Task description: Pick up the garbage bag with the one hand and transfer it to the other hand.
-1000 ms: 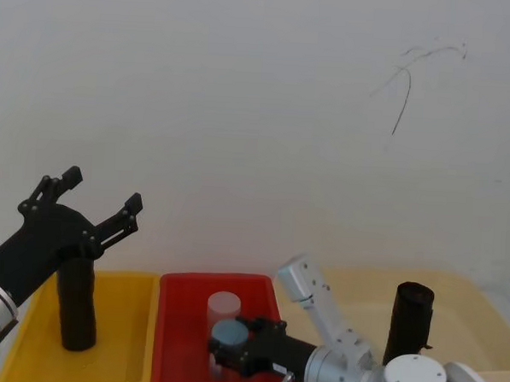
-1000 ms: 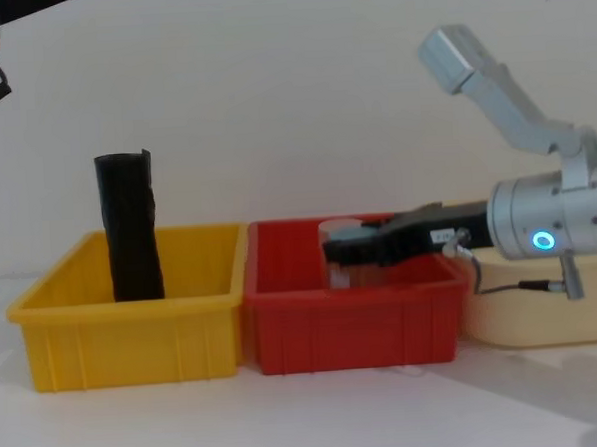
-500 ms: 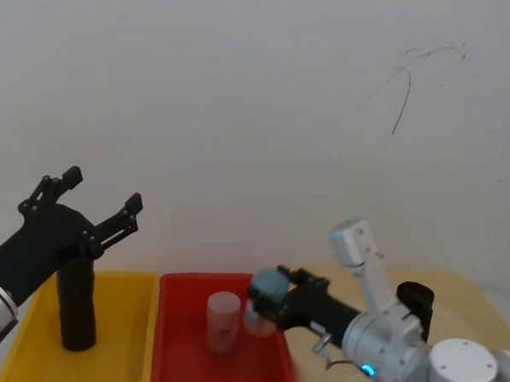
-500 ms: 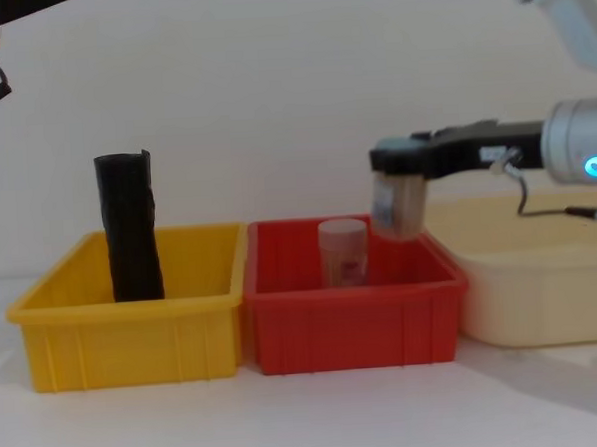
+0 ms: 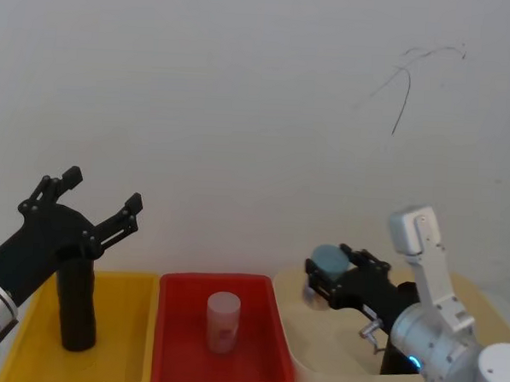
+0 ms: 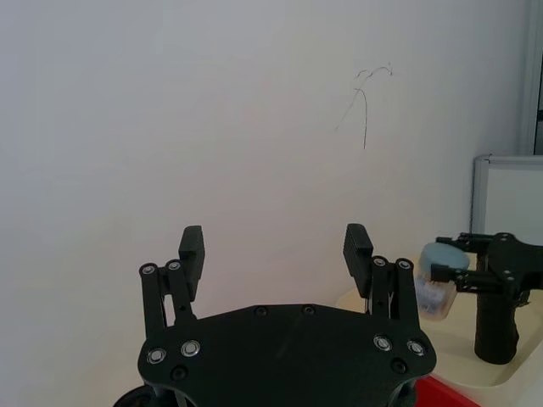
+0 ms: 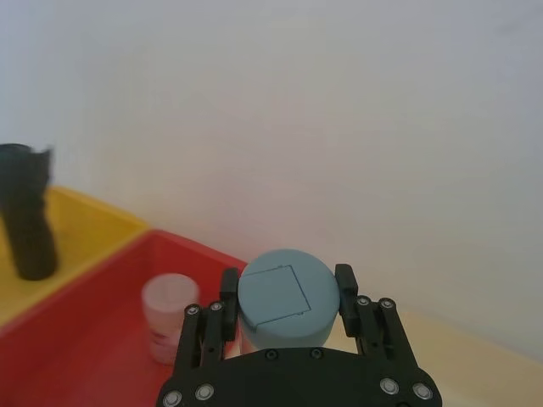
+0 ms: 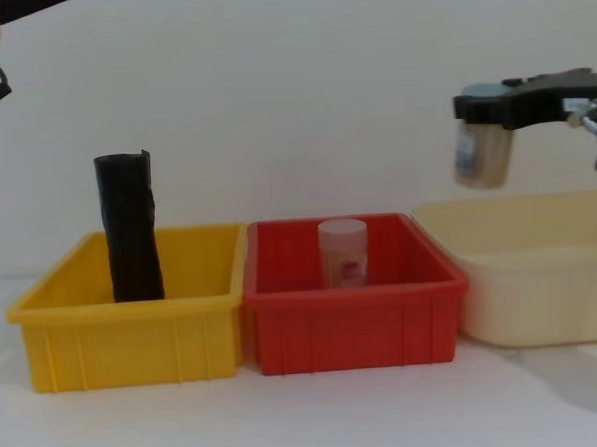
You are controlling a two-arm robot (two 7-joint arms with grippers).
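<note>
The garbage bag (image 5: 76,306) (image 8: 130,227) is a tall black roll standing upright in the yellow bin (image 8: 123,318). My left gripper (image 5: 103,192) (image 6: 273,237) hangs open above that bin, higher than the bag's top and clear of it, with nothing between its fingers. My right gripper (image 5: 330,268) (image 7: 288,297) is shut on a small jar with a blue lid (image 8: 478,154). It holds the jar in the air over the near-left part of the cream bin (image 8: 521,272). The bag also shows far off in the right wrist view (image 7: 25,220).
A red bin (image 8: 353,316) sits between the yellow and cream bins, with a white jar (image 5: 222,322) standing in it. A second black roll (image 6: 496,331) stands in the cream bin, behind my right arm. A white wall backs the table.
My right gripper has lifted the blue-lidded jar out of the red bin and carried it right, over the cream bin. The left arm and the garbage bag have not moved.
</note>
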